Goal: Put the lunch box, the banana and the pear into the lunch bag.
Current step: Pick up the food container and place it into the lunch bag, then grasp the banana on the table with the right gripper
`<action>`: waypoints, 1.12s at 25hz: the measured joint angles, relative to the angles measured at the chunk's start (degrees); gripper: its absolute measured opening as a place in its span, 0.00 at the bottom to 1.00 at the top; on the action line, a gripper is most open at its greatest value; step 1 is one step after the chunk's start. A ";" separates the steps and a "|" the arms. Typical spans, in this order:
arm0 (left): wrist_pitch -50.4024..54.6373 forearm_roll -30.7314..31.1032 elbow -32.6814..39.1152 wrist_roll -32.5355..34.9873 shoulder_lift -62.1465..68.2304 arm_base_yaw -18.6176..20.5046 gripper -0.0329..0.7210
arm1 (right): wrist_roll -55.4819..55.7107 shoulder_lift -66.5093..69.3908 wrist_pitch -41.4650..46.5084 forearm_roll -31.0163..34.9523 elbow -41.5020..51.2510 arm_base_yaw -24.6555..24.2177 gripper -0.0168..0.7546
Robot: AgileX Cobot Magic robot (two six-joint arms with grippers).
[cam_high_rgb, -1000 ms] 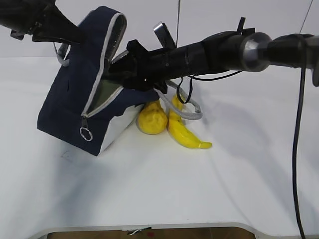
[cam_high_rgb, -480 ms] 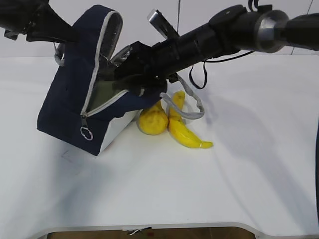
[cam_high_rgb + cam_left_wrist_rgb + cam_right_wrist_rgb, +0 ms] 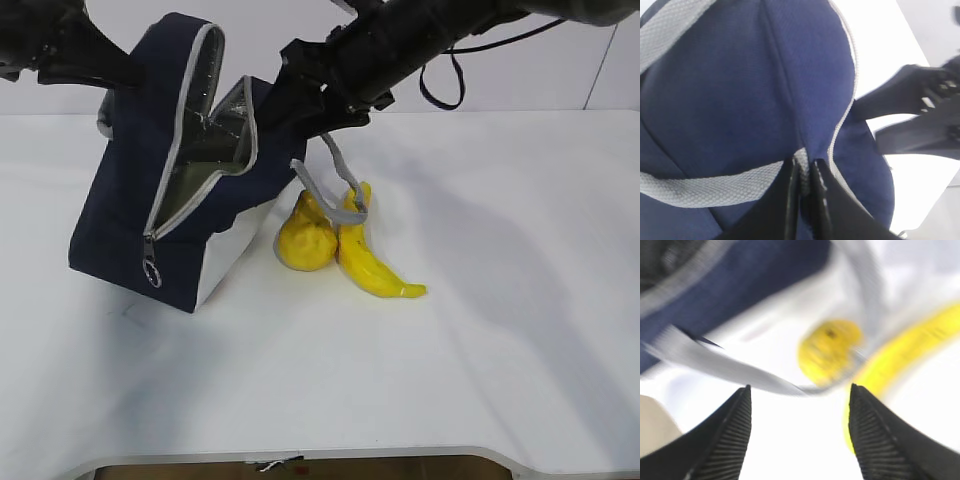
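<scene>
The navy lunch bag sits tilted on the white table, its zipped flap hanging open so the silvery lining shows. The left gripper has its jaws pressed together on a grey webbing handle at the top of the bag, holding that side up. The right gripper hangs above the fruit with its fingers spread wide and nothing between them; in the exterior view its arm reaches in from the upper right over the bag's open mouth. The other grey handle loops down from the bag's right side and droops over the banana. The pear rests on the table just beside the bag's white lower panel, touching the banana on its right. The lunch box is visible inside the bag's open mouth.
</scene>
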 joint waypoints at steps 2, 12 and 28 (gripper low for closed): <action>0.00 0.52 0.00 0.00 0.00 0.00 0.08 | 1.92 -1.54 1.95 -5.57 -0.11 0.00 0.66; -0.24 6.99 -0.02 -3.12 0.00 0.09 0.07 | 12.95 -5.20 8.90 -31.32 -0.13 1.63 0.66; 1.56 6.99 -0.02 -3.21 0.00 0.09 0.07 | 21.99 -2.00 9.36 -38.55 -0.26 2.42 0.66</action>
